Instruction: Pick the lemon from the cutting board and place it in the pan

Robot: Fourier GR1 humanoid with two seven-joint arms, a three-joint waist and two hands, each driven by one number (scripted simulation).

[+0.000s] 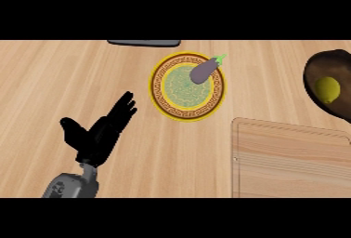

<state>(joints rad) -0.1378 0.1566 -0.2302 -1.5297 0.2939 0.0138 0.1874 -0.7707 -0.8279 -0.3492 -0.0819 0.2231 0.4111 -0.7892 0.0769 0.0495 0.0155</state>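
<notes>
The lemon [328, 89] lay inside the dark pan [314, 74] at the right edge of the view, well apart from the cutting board [291, 160], which carried nothing, so the placing looked done. By my judgement it would handle as a light, stiff fruit with a waxy skin that could slip or roll; curling round its broad middle would be the safest hold. It showed as a small yellow oval with slightly pointed ends. The left robot hand [96, 132] rested over the counter [55, 79] at the view's left, fingers straight and spread, grasping nothing. The right robot hand did not show. An eggplant [205, 70] lay on a patterned plate [159, 93] nearby.
</notes>
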